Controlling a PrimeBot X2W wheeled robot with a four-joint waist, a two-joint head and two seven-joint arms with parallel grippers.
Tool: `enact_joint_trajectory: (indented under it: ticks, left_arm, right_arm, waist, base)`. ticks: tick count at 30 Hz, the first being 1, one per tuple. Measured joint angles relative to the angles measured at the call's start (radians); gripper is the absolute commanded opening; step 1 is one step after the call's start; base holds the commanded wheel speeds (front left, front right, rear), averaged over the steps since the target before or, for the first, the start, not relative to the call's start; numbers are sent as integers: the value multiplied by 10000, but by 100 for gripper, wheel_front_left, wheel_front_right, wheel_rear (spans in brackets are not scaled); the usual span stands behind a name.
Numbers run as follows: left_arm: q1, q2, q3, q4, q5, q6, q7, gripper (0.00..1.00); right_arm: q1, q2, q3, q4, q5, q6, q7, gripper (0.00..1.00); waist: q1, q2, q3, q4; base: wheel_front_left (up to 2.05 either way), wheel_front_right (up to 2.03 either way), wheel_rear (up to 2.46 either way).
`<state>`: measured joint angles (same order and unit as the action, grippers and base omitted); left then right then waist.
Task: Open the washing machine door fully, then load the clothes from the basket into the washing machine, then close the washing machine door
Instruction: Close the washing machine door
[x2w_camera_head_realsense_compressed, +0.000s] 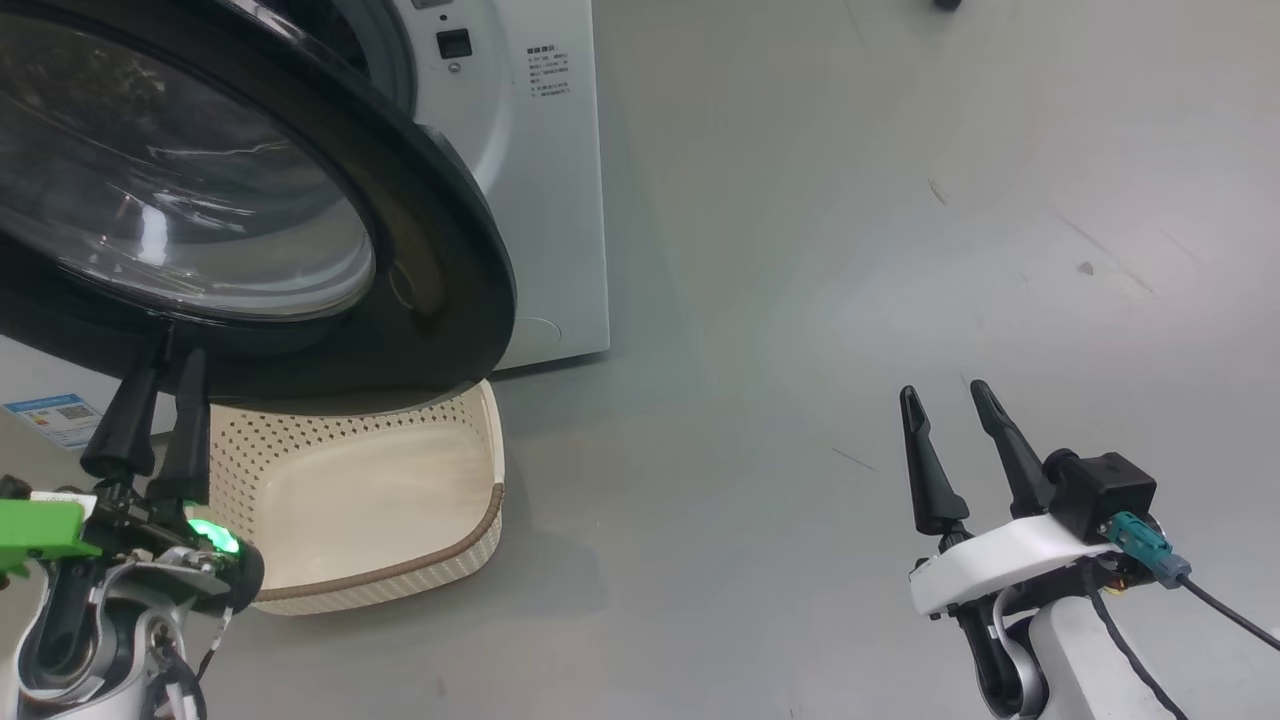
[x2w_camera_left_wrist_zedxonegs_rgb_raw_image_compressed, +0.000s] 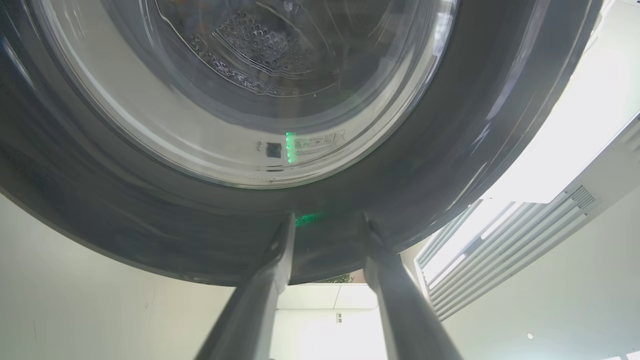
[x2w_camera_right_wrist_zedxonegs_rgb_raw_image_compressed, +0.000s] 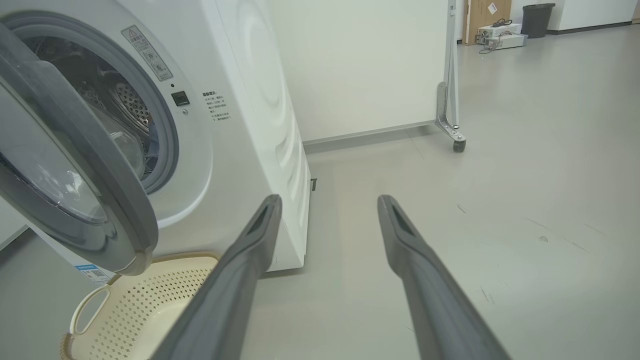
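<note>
I had the left gripper (x2w_camera_head_realsense_compressed: 172, 362), jaws parted and empty, at the lower rim of the washing machine door (x2w_camera_head_realsense_compressed: 450, 250), half-open over the basket (x2w_camera_head_realsense_compressed: 400, 580) at the foot of the washing machine (x2w_camera_head_realsense_compressed: 550, 200), probably to swing it, while the right gripper (x2w_camera_head_realsense_compressed: 943, 390) hung wide open, clear of that machine

Bright, even light; head view sharp. Soft shadows pool on the pale grey floor (x2w_camera_head_realsense_compressed: 560, 580) beside the cream perforated basket (x2w_camera_head_realsense_compressed: 330, 435) and under the glossy black-rimmed round glass door (x2w_camera_head_realsense_compressed: 440, 280), which carries streaky reflections. Left wrist view: blown-out glare at right, my dark left fingers (x2w_camera_left_wrist_zedxonegs_rgb_raw_image_compressed: 260, 300) blurred, edges bowed.
</note>
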<state>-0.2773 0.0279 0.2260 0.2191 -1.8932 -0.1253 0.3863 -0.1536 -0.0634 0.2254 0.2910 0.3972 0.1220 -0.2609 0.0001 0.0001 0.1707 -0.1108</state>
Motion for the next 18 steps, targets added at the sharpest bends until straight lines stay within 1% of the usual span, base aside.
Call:
enact_joint_trajectory:
  ticks: [1, 2, 7, 13, 18]
  left_arm:
    - [205, -10, 15, -42, -2, 0, -4, 81]
    - [312, -10, 25, -75, -2, 0, -4, 100]
    - [789, -15, 280, -278, -121, 0, -244, 100]
    - [1094, -23, 631, -1062, 12, 0, -685, 100]
    - [1408, -25, 654, -1467, 100, 0, -1060, 100]
  right_arm:
    - [36, 0, 15, 42, 0, 0, 0, 100]
    - [39, 0, 27, 54, 0, 0, 0, 100]
    - [206, 0, 79, 71, 0, 0, 0, 100]
    - [415, 6, 148, 33, -2, 0, 0, 100]
    - [416, 12, 190, -31, -2, 0, 0, 100]
  waist:
    - [0, 0, -157, 100]
    - [0, 0, -237, 152]
    - [0, 0, -610, 384]
    - [0, 0, -923, 627]
    - [-1, 0, -1061, 784]
  base:
    - [0, 0, 0]
    - [0, 0, 0]
    - [0, 0, 0]
    - [0, 0, 0]
    - [0, 0, 0]
